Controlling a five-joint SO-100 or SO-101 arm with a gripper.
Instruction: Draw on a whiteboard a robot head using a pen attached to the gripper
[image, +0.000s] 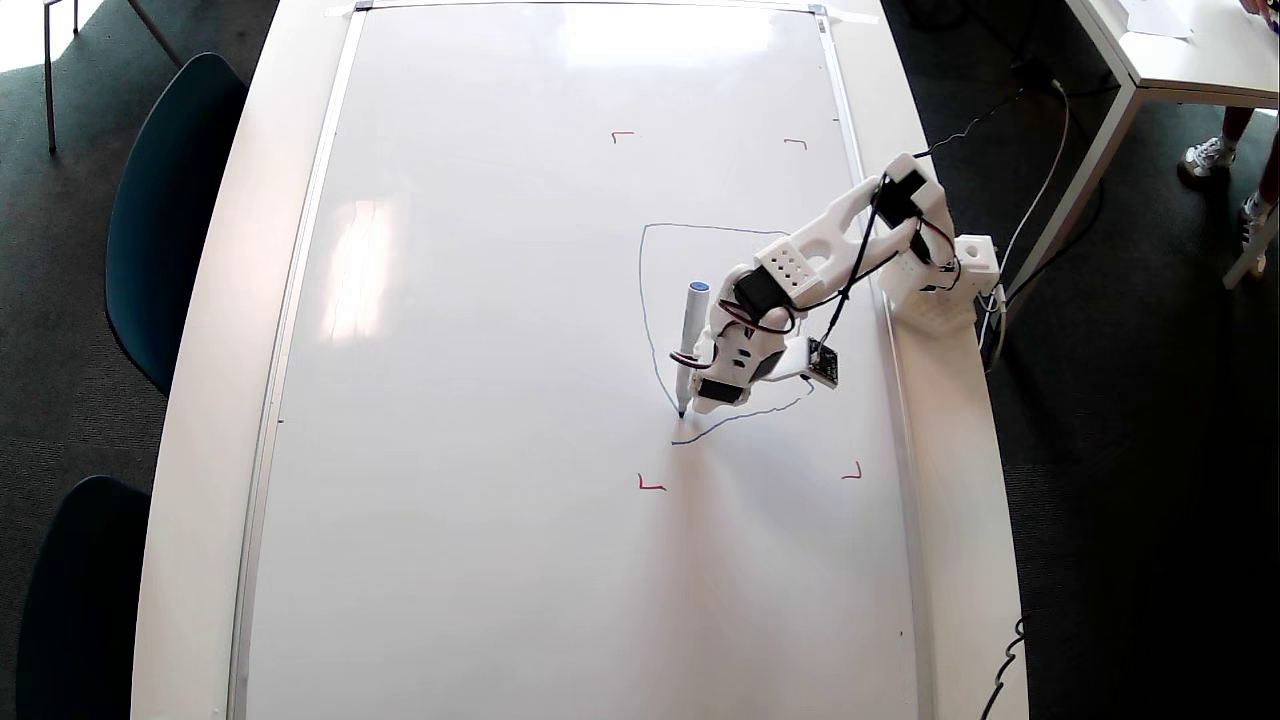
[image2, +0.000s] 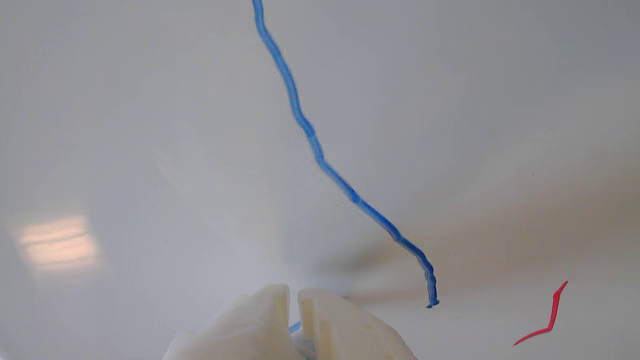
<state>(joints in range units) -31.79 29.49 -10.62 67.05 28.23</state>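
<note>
The whiteboard (image: 480, 350) covers most of the table. A thin blue outline of the robot head (image: 645, 300) shows a top line, a left side curving down and a slanting bottom stroke; no inner shapes show. The pen (image: 690, 340) sits along the left side of the gripper (image: 708, 403), blue cap up and dark tip on the board at the lower end of the left stroke. In the wrist view the gripper (image2: 294, 300) has its white fingers nearly together over the whiteboard (image2: 150, 125), with the blue line (image2: 320, 155) running ahead. The pen is hidden there.
Red corner marks (image: 650, 485) (image: 853, 473) (image: 622, 134) (image: 796, 143) frame the drawing; one shows in the wrist view (image2: 547, 320). The arm base (image: 950, 280) sits on the table's right rim with cables. Two dark chairs (image: 170, 200) stand left. Another table (image: 1180, 50) is at the top right.
</note>
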